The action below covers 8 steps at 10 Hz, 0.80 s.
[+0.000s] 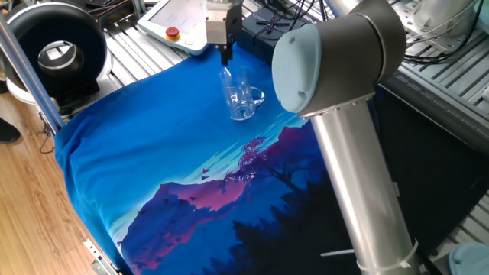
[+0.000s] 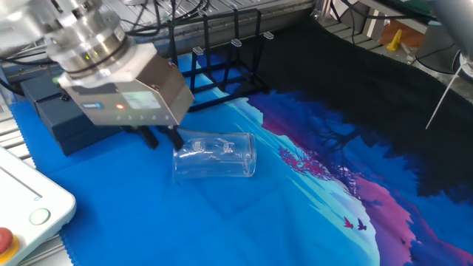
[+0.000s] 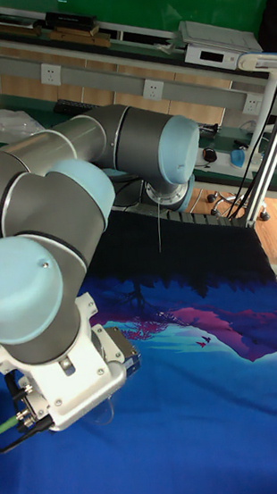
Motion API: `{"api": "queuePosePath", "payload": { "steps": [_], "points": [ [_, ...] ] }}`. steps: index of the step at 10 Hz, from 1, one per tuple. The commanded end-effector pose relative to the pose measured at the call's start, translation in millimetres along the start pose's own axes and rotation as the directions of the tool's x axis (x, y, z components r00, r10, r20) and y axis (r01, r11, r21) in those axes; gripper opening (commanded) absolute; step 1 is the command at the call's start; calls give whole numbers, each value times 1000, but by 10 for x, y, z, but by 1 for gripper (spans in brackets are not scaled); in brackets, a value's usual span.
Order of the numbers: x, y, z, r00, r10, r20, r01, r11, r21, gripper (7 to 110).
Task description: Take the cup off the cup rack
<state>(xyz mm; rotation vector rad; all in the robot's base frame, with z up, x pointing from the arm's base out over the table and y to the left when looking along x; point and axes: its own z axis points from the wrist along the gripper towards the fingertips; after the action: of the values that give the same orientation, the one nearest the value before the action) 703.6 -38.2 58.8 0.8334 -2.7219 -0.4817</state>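
The cup (image 2: 214, 157) is a clear glass mug lying on its side on the blue cloth, also seen at the cloth's far part as the cup (image 1: 241, 99) with its handle to the right. The cup rack (image 2: 222, 55), a thin black frame with upright pegs, stands behind it with nothing on it. My gripper (image 2: 162, 139) hovers just left of the cup, its dark fingers apart and empty, clear of the glass. In one fixed view the gripper (image 1: 225, 55) is above and behind the cup. The tall fixed view shows the arm and wrist, with the cup faintly visible just under the gripper.
A dark navy box (image 2: 48, 118) with a bow sits right behind the gripper. A white pendant (image 1: 172, 23) with a red button lies at the table's corner. A black round device (image 1: 57, 53) stands off the table. The big arm link (image 1: 344, 114) blocks the right side.
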Motion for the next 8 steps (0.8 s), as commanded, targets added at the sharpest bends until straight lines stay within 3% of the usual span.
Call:
{"api": "queuePosePath", "payload": {
  "steps": [1, 2, 3, 6, 8],
  "points": [
    [85, 145, 72, 1000, 10, -25, -10, 999, -37, 44],
    [153, 136, 38, 999, 13, -50, -14, 1000, -22, 44],
    [188, 171, 30, 998, 15, -61, -16, 1000, -24, 22],
    [260, 162, 122, 997, 24, -80, -24, 1000, -2, 22],
    [249, 206, 127, 998, 0, -64, -3, 999, -37, 22]
  ]
}}
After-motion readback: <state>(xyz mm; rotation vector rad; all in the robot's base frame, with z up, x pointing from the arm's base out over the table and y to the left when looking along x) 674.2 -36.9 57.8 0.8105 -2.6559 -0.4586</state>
